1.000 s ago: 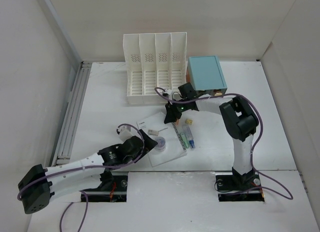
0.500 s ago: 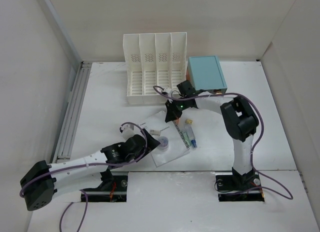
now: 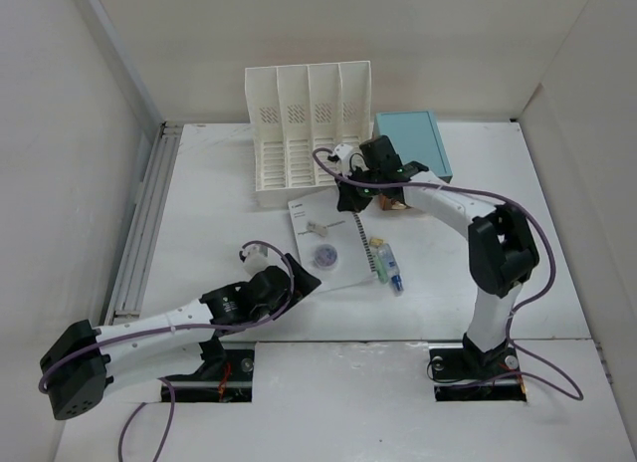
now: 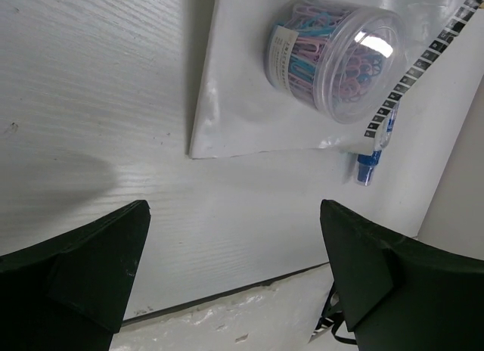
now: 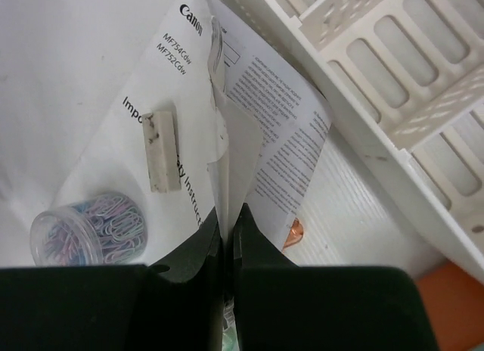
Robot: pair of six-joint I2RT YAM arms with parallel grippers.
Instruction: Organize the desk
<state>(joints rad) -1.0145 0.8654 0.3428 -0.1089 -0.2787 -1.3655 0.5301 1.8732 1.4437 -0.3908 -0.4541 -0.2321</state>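
We see the white surface spreading under both arms, with grey rails along its left edge. Near its middle lies a printed booklet, just on the near side of the white file rack. The right gripper is clamped on the booklet's far right edge. In the right wrist view its fingers press together with the pages pinched between them, and the sheets buckle there. On the booklet rest a clear tub of coloured paper clips and a pale eraser, apart from each other. Right of the booklet lie a few small items, among them a blue-capped bottle. A teal box stands just right of the rack. The left gripper is at the booklet's near left corner, fingers spread wide apart with nothing between them.
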